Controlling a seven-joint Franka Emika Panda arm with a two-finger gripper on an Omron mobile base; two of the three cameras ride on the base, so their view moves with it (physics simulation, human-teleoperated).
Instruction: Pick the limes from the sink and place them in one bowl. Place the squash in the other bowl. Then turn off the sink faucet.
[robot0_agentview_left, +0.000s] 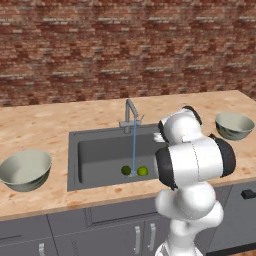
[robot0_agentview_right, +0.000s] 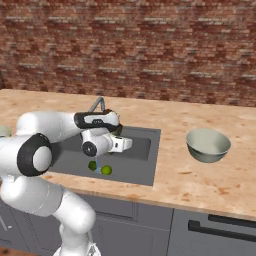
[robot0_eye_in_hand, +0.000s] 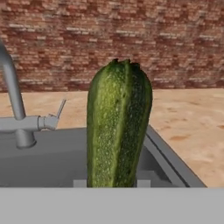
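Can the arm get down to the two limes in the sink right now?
Probably not yet. The tool is shut on the squash, so it has no free grip. The limes lie in the sink basin, nothing covering them.

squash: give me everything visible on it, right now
The long dark green squash has mottled, speckled skin with lengthwise ridges and a blunt, slightly notched end. In the hand view it stands lengthwise up the picture, its lower end at the claw, which is shut on it. It is lifted above the dark grey rectangular sink, touching nothing else. Behind it are the slim grey metal faucet and the brick wall.
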